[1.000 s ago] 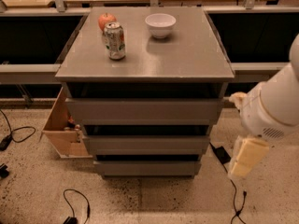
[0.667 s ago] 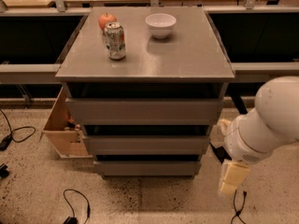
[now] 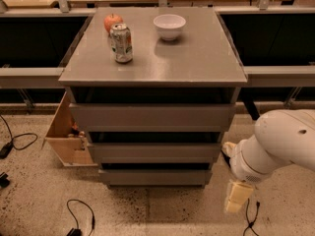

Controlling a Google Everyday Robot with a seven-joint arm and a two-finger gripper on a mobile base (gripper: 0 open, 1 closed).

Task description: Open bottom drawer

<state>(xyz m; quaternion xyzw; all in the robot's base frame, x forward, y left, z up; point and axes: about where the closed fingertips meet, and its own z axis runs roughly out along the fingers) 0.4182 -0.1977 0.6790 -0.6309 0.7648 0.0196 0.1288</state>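
Cabinet [image 3: 231, 107]: grey, with three flat, handle-less drawers stacked one over the other. The top drawer [image 3: 151, 117] and middle drawer [image 3: 153, 152] have the taller fronts. The bottom drawer [image 3: 155, 177] has the shortest front and sits lowest, just above the floor [image 3: 39, 200]. A dark gap runs above each front. Only the front of the bottom drawer shows. It lies set back under the middle drawer's front and looks shut.

Surface [image 3: 202, 58]: the grey cabinet top. A can [image 3: 121, 43] stands upright, left of centre. An apple [image 3: 112, 21] sits just behind the can, near the back left corner; whether they touch, cannot tell. A white bowl [image 3: 169, 26] stands upright at the back, right of the apple and apart from the can.

Arm [image 3: 275, 146]: white, comes in from the right edge, low, at the height of the middle and bottom drawers.

Tool [image 3: 236, 198]: cream-coloured, hangs down from the arm's end. It is right of the cabinet's lower right corner, near the bottom drawer's right end but apart from it. Wide or narrow: wide open.

Box [image 3: 66, 132]: light wood, on the floor against the cabinet's lower left side, set at an angle to it. Small items inside are too dim to identify.

Floor: speckled. Black cables [image 3: 78, 215] lie left of the cabinet and in front of it.
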